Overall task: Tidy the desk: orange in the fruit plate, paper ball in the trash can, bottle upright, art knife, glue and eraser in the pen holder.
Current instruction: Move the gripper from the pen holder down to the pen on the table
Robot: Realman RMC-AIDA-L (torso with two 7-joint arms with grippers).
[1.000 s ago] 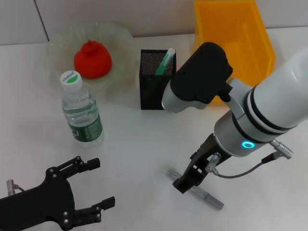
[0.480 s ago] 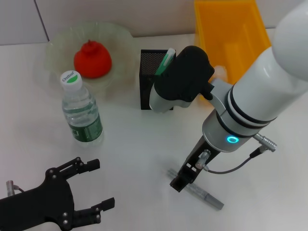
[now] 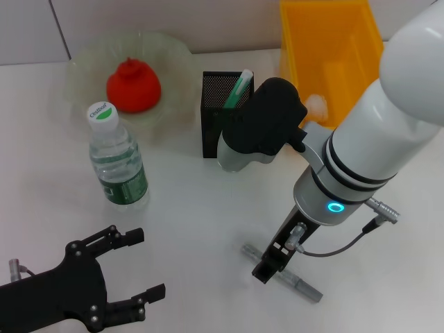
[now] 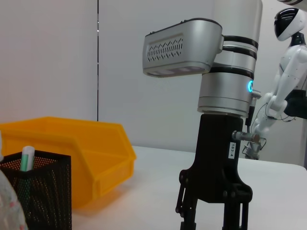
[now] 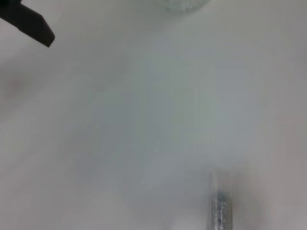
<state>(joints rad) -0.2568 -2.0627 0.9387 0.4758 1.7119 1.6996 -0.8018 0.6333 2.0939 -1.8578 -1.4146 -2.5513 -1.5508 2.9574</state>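
The grey art knife [image 3: 295,283] lies flat on the white table near its front. My right gripper [image 3: 268,271] stands straight down over the knife's left half. In the left wrist view the right gripper [image 4: 213,221] is open, its two fingers apart. The knife shows blurred in the right wrist view [image 5: 220,207]. The orange [image 3: 133,85] sits in the green fruit plate [image 3: 83,62]. The bottle [image 3: 118,161] stands upright. A green-capped glue stick [image 3: 239,87] is in the black mesh pen holder [image 3: 220,118]. A white paper ball [image 3: 317,104] lies in the yellow trash can [image 3: 333,41]. The eraser is out of view.
My left gripper [image 3: 142,267] rests open at the table's front left, apart from everything. The right arm's grey elbow [image 3: 260,135] hangs right in front of the pen holder. Bare table lies between the bottle and the knife.
The right arm's elbow swung left toward the pen holder. Its gripper shifted slightly and came lower over the knife. The left arm stayed still.
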